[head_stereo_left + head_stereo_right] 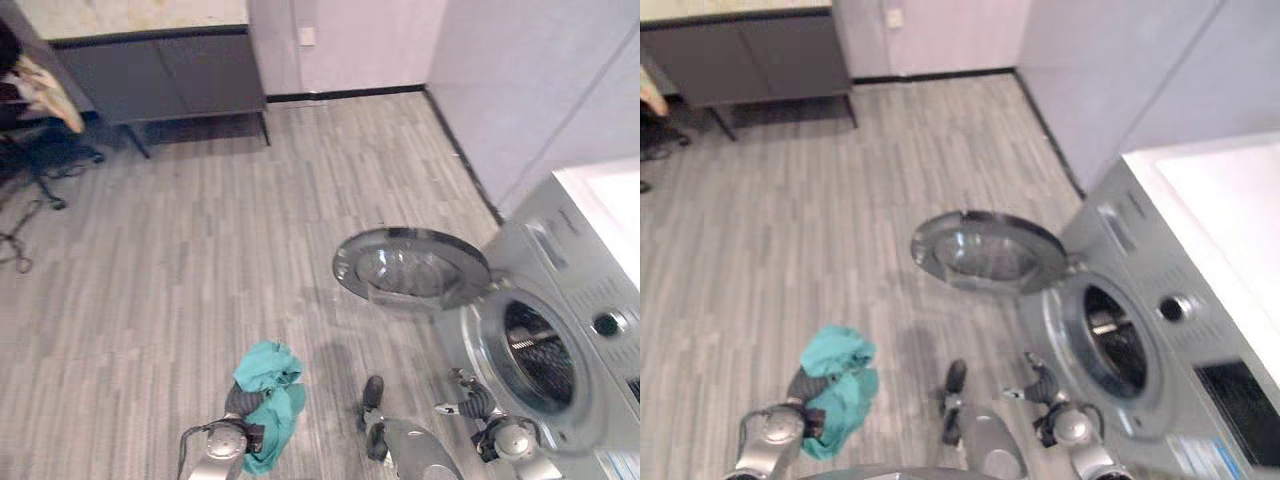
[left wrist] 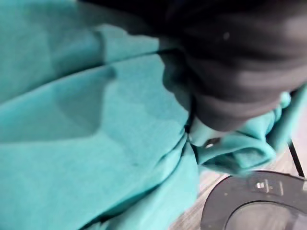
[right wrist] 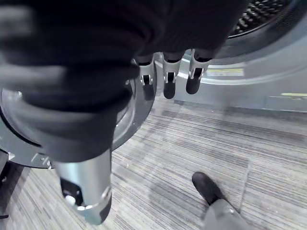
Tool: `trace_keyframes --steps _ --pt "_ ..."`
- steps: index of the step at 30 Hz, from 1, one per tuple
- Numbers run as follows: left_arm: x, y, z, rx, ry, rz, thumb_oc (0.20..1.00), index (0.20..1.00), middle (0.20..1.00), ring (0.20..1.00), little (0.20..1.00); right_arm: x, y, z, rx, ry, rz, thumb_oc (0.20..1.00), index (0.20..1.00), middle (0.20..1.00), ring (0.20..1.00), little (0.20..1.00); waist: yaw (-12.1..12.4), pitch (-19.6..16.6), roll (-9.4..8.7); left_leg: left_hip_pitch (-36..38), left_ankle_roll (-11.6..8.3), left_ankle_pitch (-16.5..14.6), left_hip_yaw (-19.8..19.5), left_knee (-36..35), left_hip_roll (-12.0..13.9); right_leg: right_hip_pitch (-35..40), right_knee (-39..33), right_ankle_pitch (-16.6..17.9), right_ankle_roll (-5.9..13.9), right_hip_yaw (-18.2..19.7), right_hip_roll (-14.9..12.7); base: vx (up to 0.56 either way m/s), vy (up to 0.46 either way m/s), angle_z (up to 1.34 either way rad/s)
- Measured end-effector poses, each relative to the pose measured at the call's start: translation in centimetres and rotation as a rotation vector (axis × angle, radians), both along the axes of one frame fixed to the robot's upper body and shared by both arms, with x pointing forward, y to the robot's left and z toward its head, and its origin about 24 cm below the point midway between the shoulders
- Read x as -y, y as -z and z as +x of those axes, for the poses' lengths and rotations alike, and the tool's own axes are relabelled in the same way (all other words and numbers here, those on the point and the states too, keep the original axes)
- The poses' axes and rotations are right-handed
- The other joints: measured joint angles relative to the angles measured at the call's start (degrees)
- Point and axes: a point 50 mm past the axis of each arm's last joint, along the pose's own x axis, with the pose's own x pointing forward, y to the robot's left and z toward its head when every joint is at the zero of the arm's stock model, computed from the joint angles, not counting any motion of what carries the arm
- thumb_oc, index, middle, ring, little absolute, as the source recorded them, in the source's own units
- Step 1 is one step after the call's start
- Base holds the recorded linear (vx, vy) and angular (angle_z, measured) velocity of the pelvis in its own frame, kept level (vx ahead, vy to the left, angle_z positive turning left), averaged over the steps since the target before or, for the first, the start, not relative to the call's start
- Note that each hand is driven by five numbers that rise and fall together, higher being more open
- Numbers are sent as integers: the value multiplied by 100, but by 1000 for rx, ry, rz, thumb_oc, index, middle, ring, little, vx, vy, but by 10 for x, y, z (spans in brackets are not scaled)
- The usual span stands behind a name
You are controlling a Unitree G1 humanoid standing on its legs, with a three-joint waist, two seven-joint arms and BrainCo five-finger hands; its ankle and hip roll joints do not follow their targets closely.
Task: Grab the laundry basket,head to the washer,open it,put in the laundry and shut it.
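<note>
In the left eye view, holding a bunched teal garment point(image 1: 268, 400) in the left hand point(image 1: 243, 403), low over the wood-grain floor point(image 1: 200, 280); washer point(image 1: 560, 330) standing at right, its round door point(image 1: 410, 268) hanging wide open, drum point(image 1: 538, 355) exposed; right hand point(image 1: 472, 396) hovering just before the opening. In the right eye view, showing a dark cabinet point(image 1: 750, 65) against the far wall. In the left wrist view, gripping the teal cloth, fingers curled into its folds. In the right wrist view, keeping fingers point(image 3: 169, 81) relaxed and straight, holding nothing, near the door.
</note>
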Motion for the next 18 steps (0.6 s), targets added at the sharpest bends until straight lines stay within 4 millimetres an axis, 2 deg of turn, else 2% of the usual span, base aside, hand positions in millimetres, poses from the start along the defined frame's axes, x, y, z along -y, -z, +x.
trace_keyframes --steps 1,2,4,5,6,8,9,10,11,12,13,15,16,17,18 --pt "3 2 -4 -10 19 -3 200 200 200 200 200 5 -2 0 3 4 -13 1000 1000 1000 1000 1000 25 -32 19 -208 28 -246 48 489 196 246 -213 146 194 83 15 185 -105 10" --pt "5 -1 -2 5 38 -3 200 200 200 200 200 7 -5 5 22 7 -15 1000 1000 1000 1000 1000 18 -64 50 -440 -64 -345 -72 787 271 450 -355 23 161 211 69 136 12 -17" --pt "8 -4 3 16 93 19 200 200 200 200 200 8 -12 17 58 0 -21 1000 1000 1000 1000 1000 110 -55 -4 -996 18 -450 -153 1253 489 782 -668 50 214 542 167 118 54 -95" --pt "9 -6 7 23 125 23 200 200 200 200 200 2 -21 31 113 -18 -10 1000 1000 1000 1000 1000 199 -22 -171 -1218 51 -555 -468 312 428 962 -699 74 260 1031 169 141 90 -159" --pt "10 -8 11 33 133 25 200 200 200 200 200 0 -25 35 132 -25 -6 1000 1000 1000 1000 1000 129 -13 -205 -1388 53 -499 -596 -69 466 1058 -699 39 318 1221 201 172 108 -155" --pt "11 -14 19 59 165 37 200 200 200 200 200 -2 -26 35 139 -33 -1 1000 1000 1000 1000 1000 41 -13 -300 -1512 108 -162 -1208 -1087 409 1224 -698 -48 451 1612 215 108 99 -157" --pt "15 -24 31 110 198 40 200 200 200 200 200 3 -25 34 130 -31 -16 1000 1000 1000 1000 1000 4 -25 -225 -1650 101 518 -2345 -2045 338 1348 -698 -127 626 1836 376 103 137 -220" --pt "17 -25 34 118 205 36 200 200 200 200 200 7 -24 31 123 -31 -27 1000 1000 1000 1000 1000 -56 -31 -100 -1637 115 823 -2366 -2031 431 1431 -699 -194 729 1802 470 90 169 -212" --pt "23 -25 36 122 220 29 200 200 200 200 200 14 -22 26 102 -24 -49 1000 1000 1000 1000 1000 -163 -71 105 -1604 151 1260 -2368 -1946 580 1542 -700 -287 823 1802 627 48 135 -103" --pt "27 -25 36 118 272 44 200 200 200 200 200 18 -11 11 38 -2 -54 1000 1000 1000 1000 1000 -333 -121 109 -1386 214 1466 -2175 -2090 552 1557 -616 -529 1030 1761 507 9 186 -135" --pt "31 -28 41 137 298 44 200 200 200 200 200 20 -5 -1 6 9 -52 1000 1000 1000 1000 1000 -376 -200 24 -1214 246 1465 -1872 -2324 465 1408 -434 -665 1197 1648 275 -11 164 -135" --pt "35 -29 43 136 336 42 200 200 200 200 200 14 3 -13 -33 4 -32 1000 1000 1000 1000 1000 -601 -191 74 -1146 411 1349 -1505 -2326 295 1136 -63 -815 1485 1735 13 -122 108 -119" --pt "35 -30 43 138 334 45 200 200 200 200 200 8 6 -16 -43 -5 -15 1000 1000 1000 1000 1000 -659 -176 37 -1078 502 1364 -1092 -2321 276 950 143 -824 1546 1952 -20 -250 -33 -141" --pt "26 -33 44 145 323 71 200 200 200 200 200 -5 7 -12 -34 -29 13 1000 1000 1000 1000 1000 -598 -149 12 -1044 514 1328 -555 -2318 366 731 221 -647 1770 1997 -1 -156 -132 -246" --pt "8 -39 37 169 257 98 200 200 200 200 200 -22 5 5 -12 -78 40 1000 1000 1000 1000 1000 -308 -97 14 -1099 573 1276 340 -2270 583 443 289 -606 1900 962 -126 -47 -144 -286"
